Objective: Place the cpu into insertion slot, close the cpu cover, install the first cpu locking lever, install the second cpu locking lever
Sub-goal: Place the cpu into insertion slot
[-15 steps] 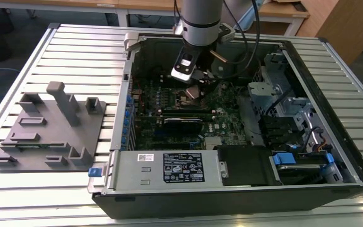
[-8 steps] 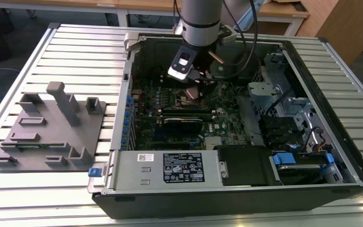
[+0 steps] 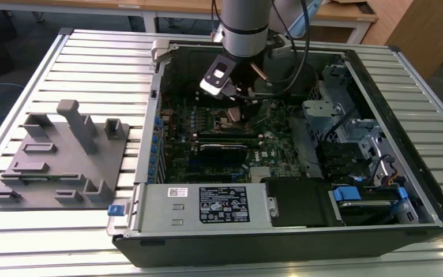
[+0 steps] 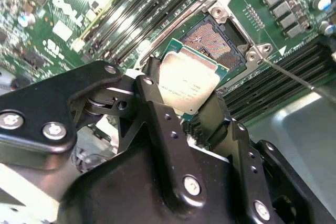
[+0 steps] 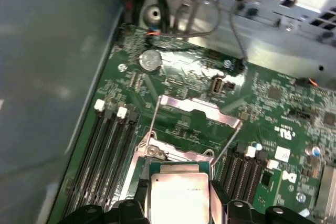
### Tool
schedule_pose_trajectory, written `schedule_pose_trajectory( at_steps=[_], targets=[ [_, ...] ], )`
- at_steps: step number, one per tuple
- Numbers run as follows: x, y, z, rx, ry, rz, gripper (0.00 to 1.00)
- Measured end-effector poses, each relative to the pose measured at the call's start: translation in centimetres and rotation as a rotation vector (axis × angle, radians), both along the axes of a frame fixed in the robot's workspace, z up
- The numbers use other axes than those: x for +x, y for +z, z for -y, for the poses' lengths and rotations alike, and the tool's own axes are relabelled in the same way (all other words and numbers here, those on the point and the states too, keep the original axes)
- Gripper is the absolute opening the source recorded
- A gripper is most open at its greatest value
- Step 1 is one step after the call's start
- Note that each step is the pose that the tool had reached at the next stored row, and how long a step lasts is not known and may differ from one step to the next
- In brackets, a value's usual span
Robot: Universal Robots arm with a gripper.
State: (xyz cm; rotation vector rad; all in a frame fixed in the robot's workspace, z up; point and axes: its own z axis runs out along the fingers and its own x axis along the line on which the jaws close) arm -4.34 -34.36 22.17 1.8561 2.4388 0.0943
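The gripper (image 4: 182, 92) pinches the cpu (image 4: 186, 77) between its fingers (image 4: 157, 114) over the open slot (image 4: 212, 40), in the exterior view at eleven o'clock of the case (image 3: 283, 254).

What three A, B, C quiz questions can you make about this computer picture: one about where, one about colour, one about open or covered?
1. Where is the cpu?
A. Between the fingers of the gripper
B. On the grey tray
C. On the table

2. What colour is the circuit board?
A. Red
B. Green
C. Blue

3. How is the insertion slot?
A. Covered by a plate
B. Filled with a chip
C. Open, contacts bare

Answers:
1 A: in the second wrist view the fingers pinch the chip just beside the slot.
2 B: the board is green in both wrist views.
3 C: the slot's bare contacts show next to the held chip.
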Motion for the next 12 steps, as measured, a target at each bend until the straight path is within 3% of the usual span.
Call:
schedule_pose_trajectory(
  at_steps=[12],
  targets=[
    [0.01,-0.03,-0.01,0.0002,-0.153,0.0000,0.54]
  ],
)
